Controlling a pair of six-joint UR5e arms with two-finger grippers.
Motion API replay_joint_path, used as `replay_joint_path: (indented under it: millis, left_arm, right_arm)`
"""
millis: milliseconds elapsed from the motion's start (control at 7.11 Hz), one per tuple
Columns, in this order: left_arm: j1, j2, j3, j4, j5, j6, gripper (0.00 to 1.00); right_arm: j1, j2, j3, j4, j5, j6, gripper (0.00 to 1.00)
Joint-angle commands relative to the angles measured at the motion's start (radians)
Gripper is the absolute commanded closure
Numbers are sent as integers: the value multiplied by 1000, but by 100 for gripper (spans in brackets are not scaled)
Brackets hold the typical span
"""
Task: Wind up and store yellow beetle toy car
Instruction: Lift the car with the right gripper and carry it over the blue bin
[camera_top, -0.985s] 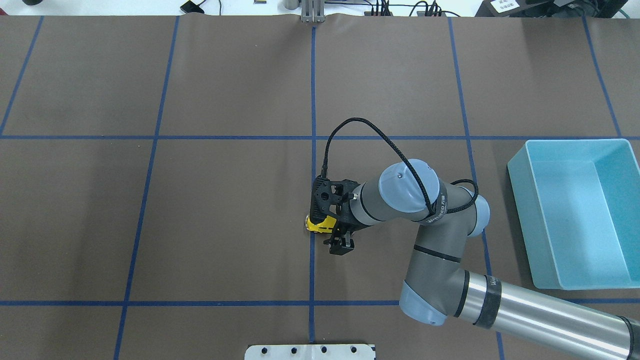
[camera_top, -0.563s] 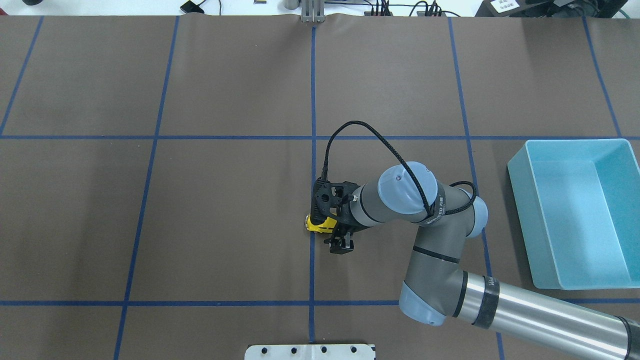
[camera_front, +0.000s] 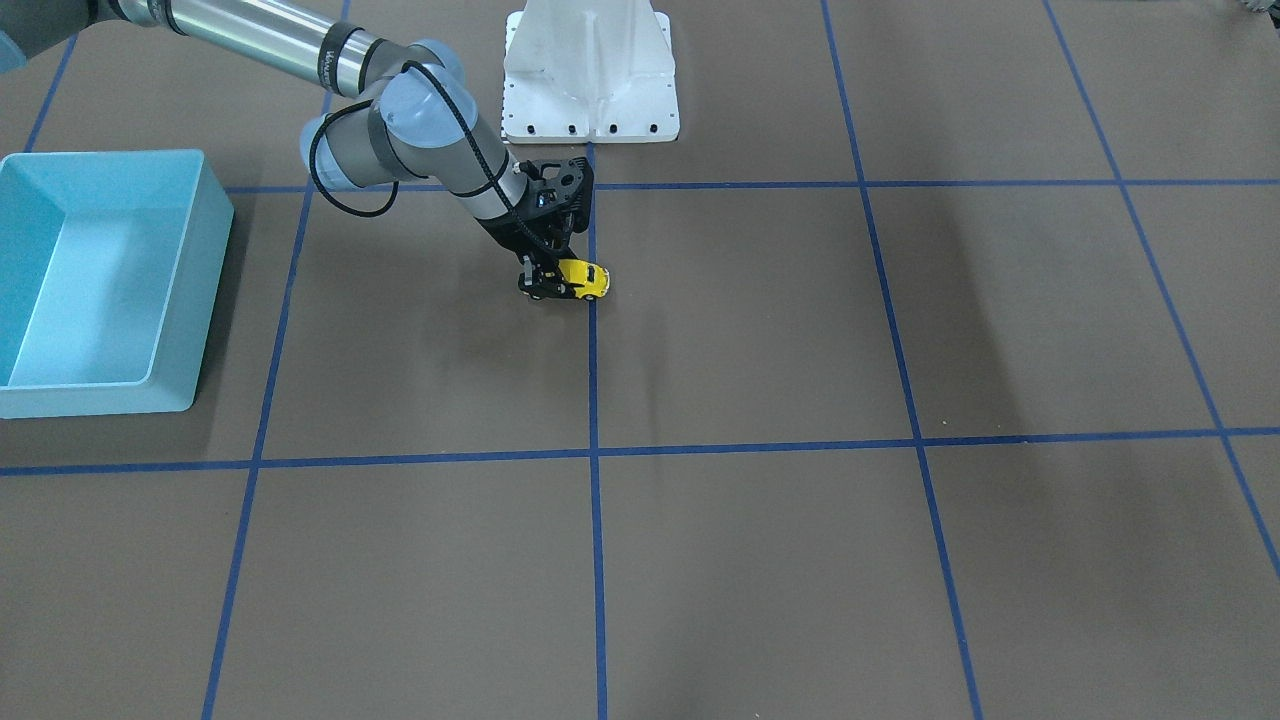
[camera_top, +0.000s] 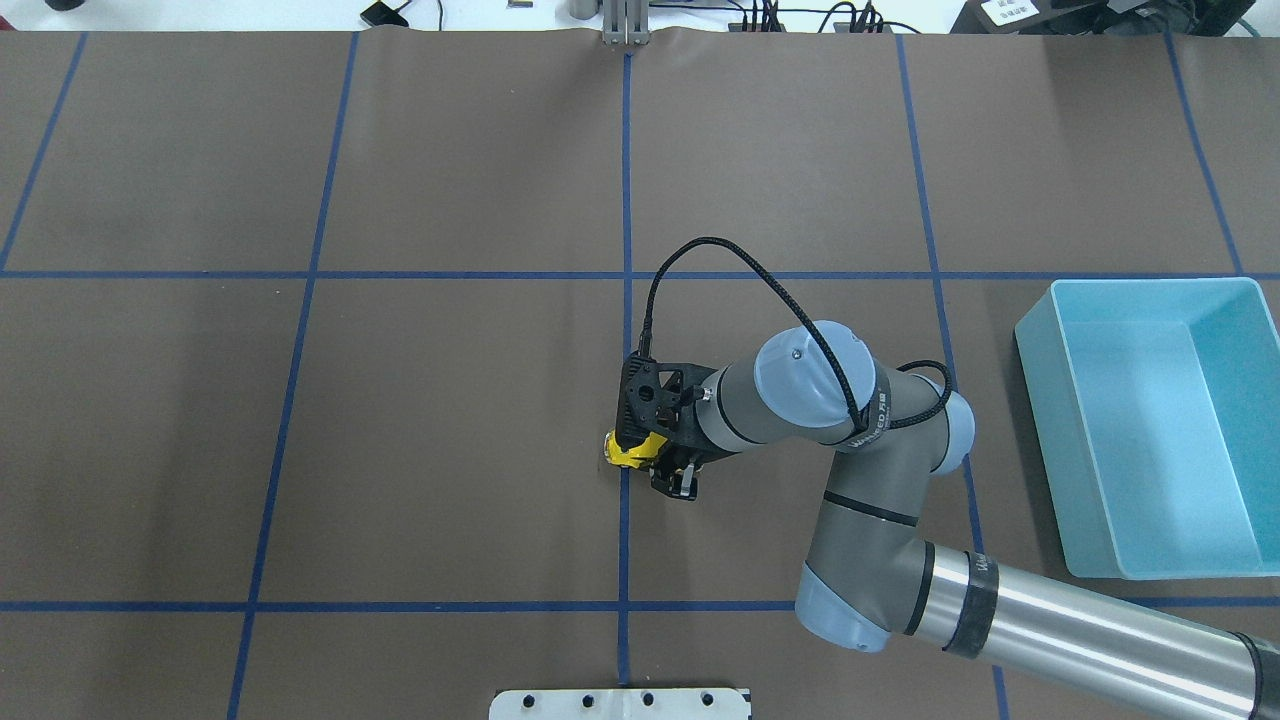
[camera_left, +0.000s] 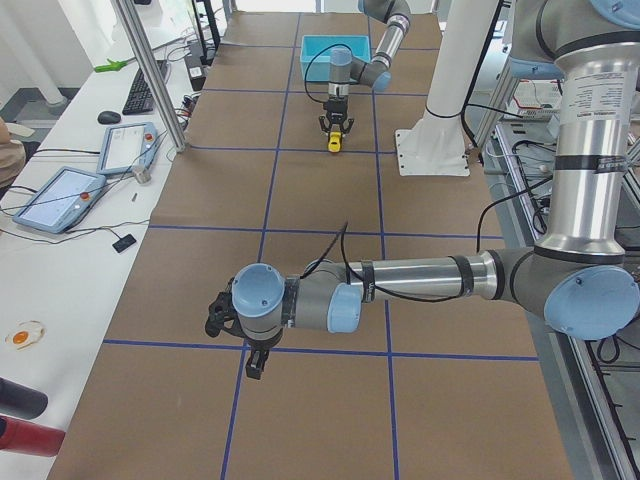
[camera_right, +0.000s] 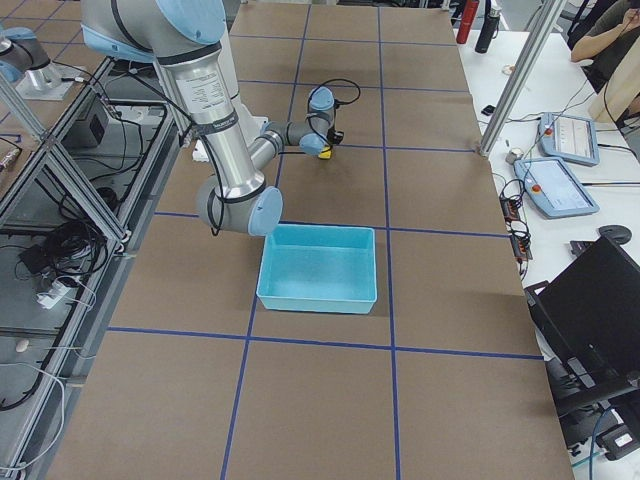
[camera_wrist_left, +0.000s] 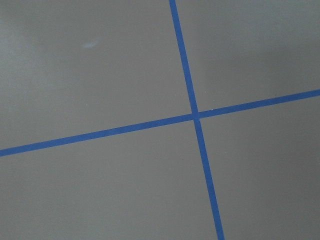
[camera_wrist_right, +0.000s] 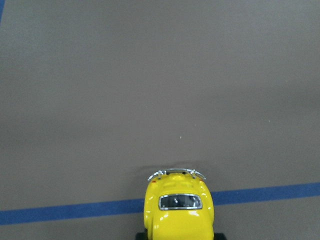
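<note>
- Your right gripper (camera_front: 548, 287) points down at the table. Its two black fingers pinch the yellow beetle toy car (camera_front: 585, 279) by its sides, at one end.
- The car's other end pokes out past the fingers. In the right wrist view that end shows a dark window and a silvery bumper, low in the middle of the frame.
- The car sits on the brown table cover (camera_front: 800, 330), straddling a blue tape line (camera_front: 592, 380).
- The car is well apart from the blue bin (camera_front: 195, 300). It lies off to the bin's left, by the robot's own sides, about level with the middle of the bin's long wall.
- A black cable (camera_top: 720, 245) arches up from the gripper's camera mount, on the side away from the bin, and runs back along the wrist.
- The right arm (camera_front: 420, 110) runs grey and silver past the bin's robot-side end, then bends at blue-capped joints and stretches away from the bin to the car.
- The bin is light blue, rectangular and open at the top, and touches neither arm nor car.
- A white base plate (camera_front: 590, 70) lies left of the bin at the robot's edge of the table, in line with the car.
- Your left gripper (camera_left: 254, 362) hangs over the table far from the bin, beyond the car towards the opposite end. Only the side view shows it, so you cannot tell whether its jaws are spread or together.
- The left wrist view shows only brown cover and two crossing blue tape lines.
</note>
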Motion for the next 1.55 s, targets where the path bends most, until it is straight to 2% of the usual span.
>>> replay_joint_path:
  millis: [0,281,422,563,703,985,1407]
  left_arm:
    - [0,0,0,-1,0,-2,1]
    - [0,0,0,1,0,-2,1]
    - [0,0,0,1,0,-2,1]
    - [0,0,-1,1,0,-2,1]
    - [0,0,0,1,0,-2,1]
    - [0,-2,-2,-1,0,-2,1]
    - [0,-3,0,1,0,-2,1]
  right_arm:
    - [50,27,46,-2,8,112,100]
    - [177,31,57,-7,-1,113,100]
    - [264,38,68,-13,31,114,100]
    - [352,37,89,-61,143,113,100]
    - [438,15,165,-162,210,108,100]
    - [510,-113,297,-202,287,57,100]
    - [596,-361,413,-200,426,-176,100]
